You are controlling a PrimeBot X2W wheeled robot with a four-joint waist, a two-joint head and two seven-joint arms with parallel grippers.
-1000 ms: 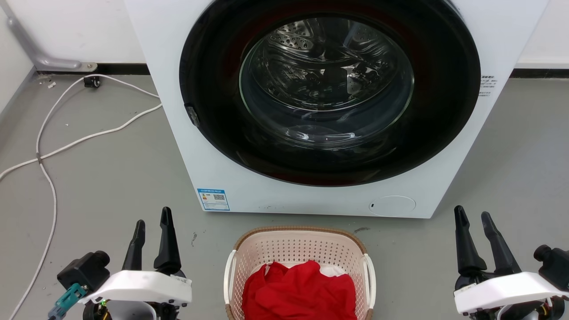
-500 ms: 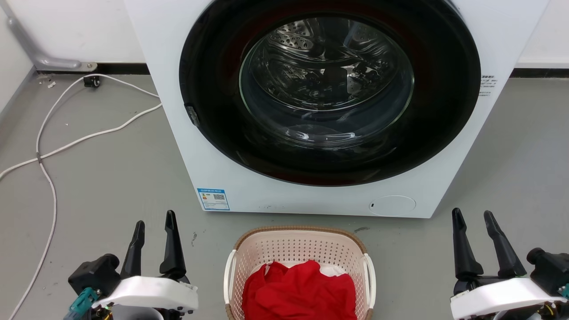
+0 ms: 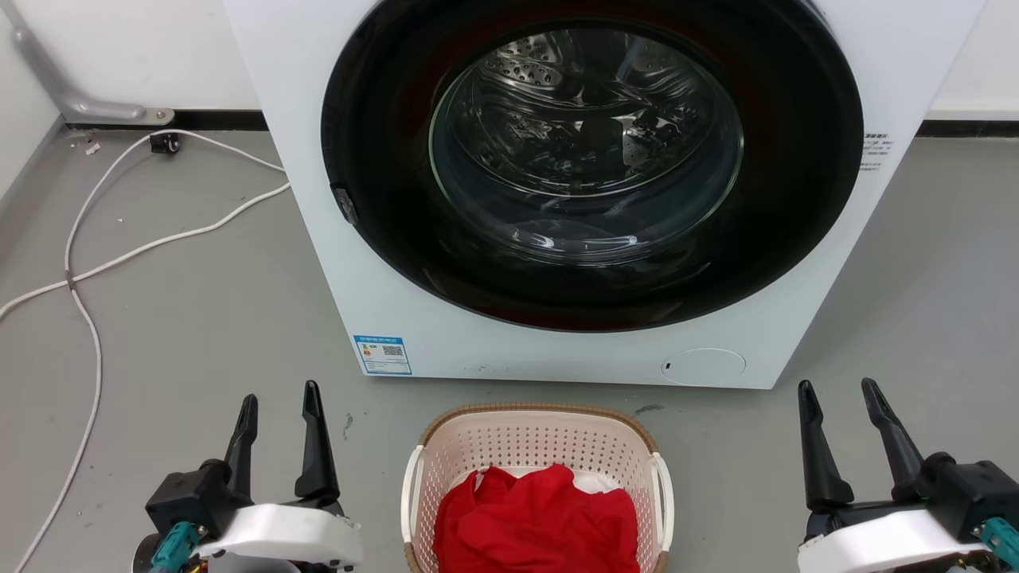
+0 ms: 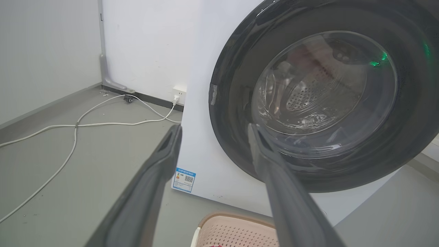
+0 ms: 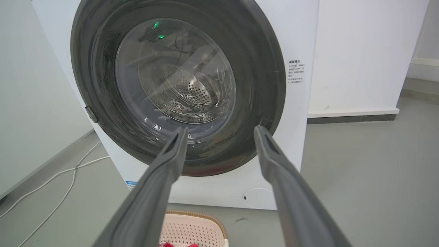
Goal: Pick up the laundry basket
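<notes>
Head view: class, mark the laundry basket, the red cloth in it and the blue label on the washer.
laundry basket (image 3: 541, 444): head view, far perforated wall.
red cloth (image 3: 535, 521): head view, middle of the heap.
blue label (image 3: 383, 355): head view, centre of the sticker.

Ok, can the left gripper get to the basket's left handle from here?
Probably yes: the left gripper is open beside the laundry basket, with bare floor before its white left handle.

Left gripper (image 3: 280, 391): lower in the head view than a second ago, white wrist housing shifted inward toward the laundry basket (image 3: 537, 446).
Right gripper (image 3: 834, 383): likewise lower, drifted inward toward the laundry basket.
Finger gaps: both showing slightly wider than before.
</notes>
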